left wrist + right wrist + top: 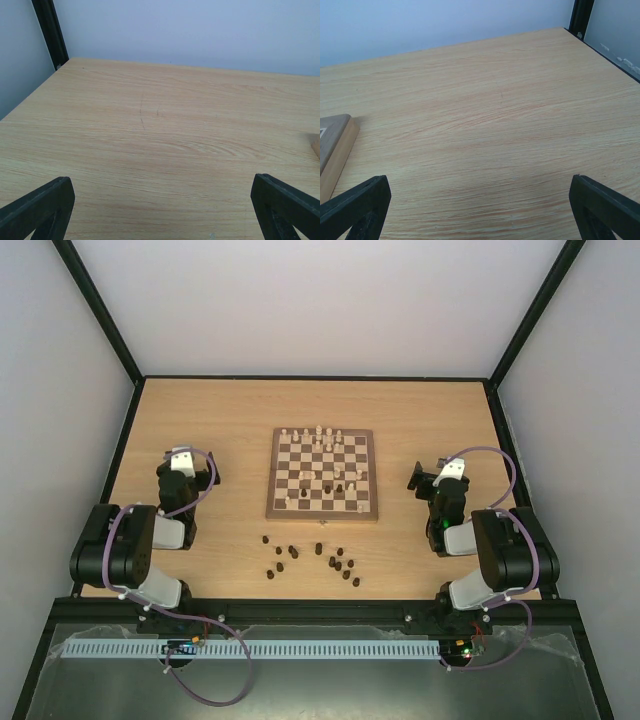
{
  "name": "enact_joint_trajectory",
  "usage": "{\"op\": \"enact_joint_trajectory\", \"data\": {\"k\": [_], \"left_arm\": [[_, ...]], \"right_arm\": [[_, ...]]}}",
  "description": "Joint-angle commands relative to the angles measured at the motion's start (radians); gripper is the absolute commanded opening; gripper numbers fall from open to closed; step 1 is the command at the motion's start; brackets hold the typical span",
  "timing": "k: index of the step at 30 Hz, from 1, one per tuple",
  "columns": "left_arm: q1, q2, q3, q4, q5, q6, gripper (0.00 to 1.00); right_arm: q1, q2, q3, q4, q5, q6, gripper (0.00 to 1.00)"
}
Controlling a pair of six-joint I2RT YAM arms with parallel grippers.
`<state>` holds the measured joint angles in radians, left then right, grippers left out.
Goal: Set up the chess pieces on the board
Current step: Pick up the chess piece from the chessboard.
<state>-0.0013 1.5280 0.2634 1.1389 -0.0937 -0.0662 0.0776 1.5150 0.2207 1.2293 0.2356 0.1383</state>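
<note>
Pale chess pieces [318,434] standing along far rows of board [322,517], few sitting mid-board; dark chess pieces [318,558] lying scattered on table [230,410] just before it. left gripper [161,182], right gripper [479,180] flanking board, jaws gaping wide, gripping nothing.

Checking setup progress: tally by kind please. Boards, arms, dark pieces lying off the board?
Board: 1
Arms: 2
Dark pieces off the board: about 14, too tiny to count exactly
Total: about 17
</note>
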Motion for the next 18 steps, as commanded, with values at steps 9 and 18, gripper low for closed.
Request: {"op": "enact_joint_trajectory", "data": {"k": [9,18], "left_arm": [[0.001,-0.003,0.003,0.060,0.013,0.011,1.00],[-0.008,-0.005,0.000,0.062,-0.003,0.017,1.00]], "right_arm": [[-0.005,0.001,0.013,0.002,0.001,0.000,0.99],[-0.005,0.001,0.011,0.005,0.002,0.001,0.99]]}}
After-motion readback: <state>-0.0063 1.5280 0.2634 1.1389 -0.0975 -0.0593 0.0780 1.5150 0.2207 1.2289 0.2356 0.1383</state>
